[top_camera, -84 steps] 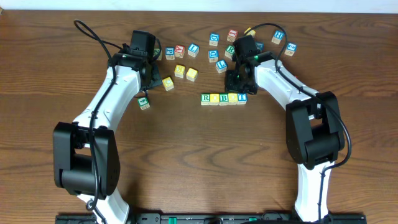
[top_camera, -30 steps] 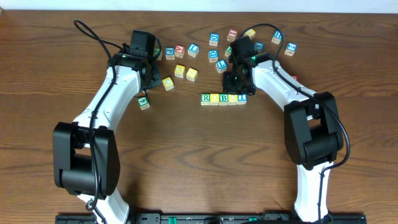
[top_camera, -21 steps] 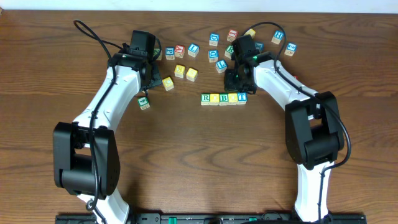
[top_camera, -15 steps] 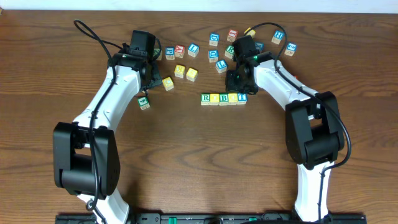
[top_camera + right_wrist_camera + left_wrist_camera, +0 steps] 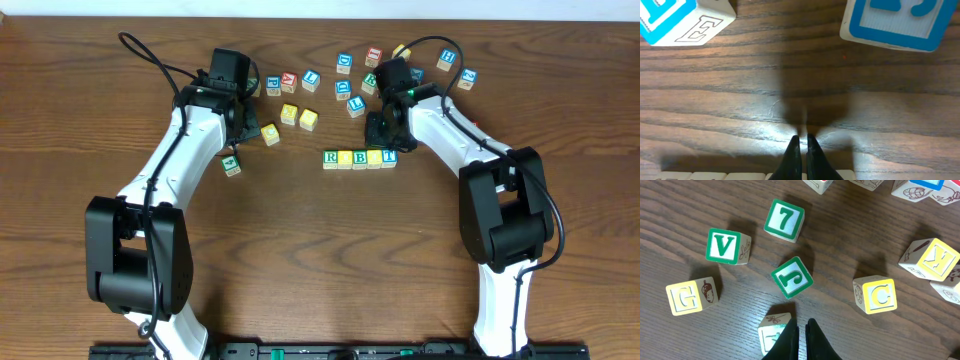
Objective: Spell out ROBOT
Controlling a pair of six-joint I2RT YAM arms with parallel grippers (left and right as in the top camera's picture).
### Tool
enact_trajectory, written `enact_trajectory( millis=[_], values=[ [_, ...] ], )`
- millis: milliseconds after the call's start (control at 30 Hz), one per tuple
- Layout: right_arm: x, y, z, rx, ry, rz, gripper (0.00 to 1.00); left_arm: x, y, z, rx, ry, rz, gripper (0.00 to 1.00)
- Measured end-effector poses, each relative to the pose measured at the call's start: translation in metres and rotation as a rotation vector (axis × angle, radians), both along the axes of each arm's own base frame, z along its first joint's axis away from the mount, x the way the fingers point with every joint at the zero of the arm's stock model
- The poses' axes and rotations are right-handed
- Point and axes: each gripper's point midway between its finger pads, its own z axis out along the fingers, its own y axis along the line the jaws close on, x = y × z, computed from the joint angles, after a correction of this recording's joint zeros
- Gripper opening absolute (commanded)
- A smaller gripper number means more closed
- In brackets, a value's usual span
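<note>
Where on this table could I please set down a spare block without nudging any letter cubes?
The widest bare patch of the brown wooden table lies between the white-and-black left arm and right arm, on the robot's side of the row of five small wooden letter cubes. The far strip of scattered loose cubes is crowded.

Your left arm (image 5: 172, 165) rises from its base and reaches forward, with the wrist turned inward. Your left gripper (image 5: 802, 326) points straight down, its fingers pressed together with nothing between them. Your right arm (image 5: 452, 135) mirrors it, elbow set out to the side and forearm angled inward. Your right gripper (image 5: 803, 139) also points down, its fingertips meeting and empty.
</note>
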Motion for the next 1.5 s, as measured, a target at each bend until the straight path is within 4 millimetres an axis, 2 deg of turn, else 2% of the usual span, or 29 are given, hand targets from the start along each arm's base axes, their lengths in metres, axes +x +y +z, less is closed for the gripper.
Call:
enact_trajectory(
  millis=[967,1200,1333,1433,1500],
  values=[
    [-0.005,-0.007,-0.002,-0.032,0.020,-0.030,0.01,0.001,0.000,0.000,0.000,-0.003,0.000,0.08],
    [0.006,-0.007,0.001,-0.020,-0.022,-0.038,0.01,0.001,0.000,0.000,0.000,-0.003,0.000,0.08],
    [0.013,-0.016,0.002,-0.014,-0.035,-0.059,0.01,0.001,0.000,0.000,0.000,-0.003,0.000,0.08],
    [0.012,-0.026,0.012,-0.009,-0.031,-0.075,0.01,0.001,0.000,0.000,-0.001,-0.004,0.000,0.07],
    [0.008,-0.030,0.026,-0.006,-0.034,-0.079,0.01,0.001,0.000,0.000,0.000,-0.003,0.000,0.07]
  ],
)
